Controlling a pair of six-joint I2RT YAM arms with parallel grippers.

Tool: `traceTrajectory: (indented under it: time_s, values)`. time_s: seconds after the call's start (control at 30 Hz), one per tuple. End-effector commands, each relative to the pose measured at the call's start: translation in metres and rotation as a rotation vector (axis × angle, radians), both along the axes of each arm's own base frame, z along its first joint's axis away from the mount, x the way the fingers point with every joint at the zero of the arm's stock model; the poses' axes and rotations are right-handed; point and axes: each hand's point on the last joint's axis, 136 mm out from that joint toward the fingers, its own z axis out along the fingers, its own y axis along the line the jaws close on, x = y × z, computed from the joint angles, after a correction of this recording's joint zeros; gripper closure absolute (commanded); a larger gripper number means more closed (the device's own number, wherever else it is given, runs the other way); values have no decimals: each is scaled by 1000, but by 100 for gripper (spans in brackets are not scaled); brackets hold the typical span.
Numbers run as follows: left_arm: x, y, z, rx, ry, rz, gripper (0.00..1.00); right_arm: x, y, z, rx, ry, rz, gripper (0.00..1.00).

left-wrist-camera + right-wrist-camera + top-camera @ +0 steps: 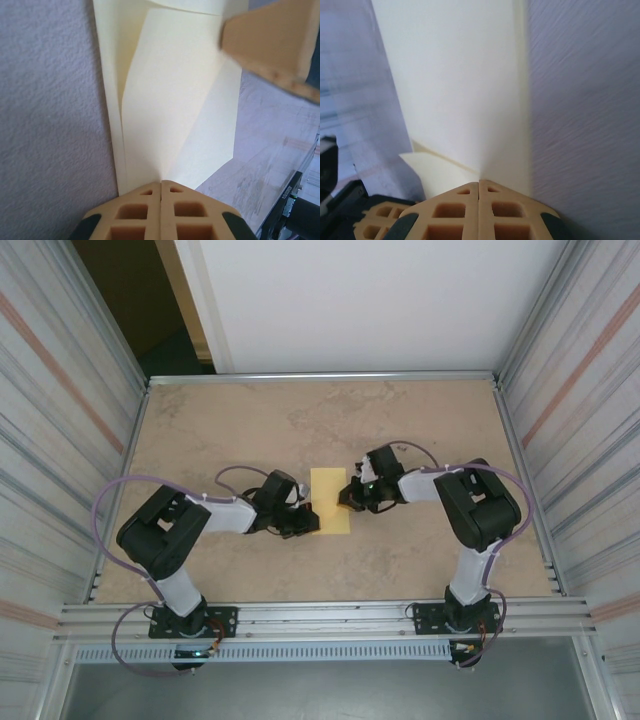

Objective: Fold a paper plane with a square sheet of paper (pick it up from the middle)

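The square sheet of paper [330,494] is pale yellow and lies mid-table, folded into a rectangle. My left gripper [308,524] is at its near left corner, my right gripper [347,502] at its right edge. In the left wrist view the left gripper [161,182] is shut, and a raised flap of the sheet [170,100] runs into the seam between its tips. A tan finger of the right gripper [270,45] hangs over the sheet's far side. The right gripper [479,181] is also shut, with the sheet [455,90] meeting its tips and a small flap below left.
The tan table [420,430] is bounded by corrugated metal walls [60,440] on both sides and a metal rail [330,615] at the near edge, where both arm bases are bolted. The left gripper's fingers [375,222] sit low left in the right wrist view.
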Motion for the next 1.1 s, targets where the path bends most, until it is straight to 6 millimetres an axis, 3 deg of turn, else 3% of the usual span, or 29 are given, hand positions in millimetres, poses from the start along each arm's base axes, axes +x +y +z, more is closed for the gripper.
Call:
traceTrajectory:
  time_s: [0.0,0.1,0.2,0.33,0.4,0.67,0.83,1.07]
  values:
    - [-35,37,-42,167,165,31,100,19,-33,-23,-104,8,-57,100]
    - [-25,26,-28,131,135,13,100,33,-43,-12,-125,-20,-75,100]
    - [-8,8,1,72,81,-13,100,37,-46,14,-133,-75,-82,99]
    - [14,-15,51,-33,-16,-29,97,28,-53,45,-132,-124,-118,93]
    - [21,-18,63,-47,-46,-23,93,17,-54,49,-129,-121,-134,86]
    - [49,-7,48,-22,-40,9,87,-17,-24,51,-74,-75,-158,57]
    - [58,-14,41,-19,-38,-10,87,-24,-4,44,-46,-44,-148,56]
    - [60,-5,21,45,-17,11,87,-27,13,33,-22,0,-150,58]
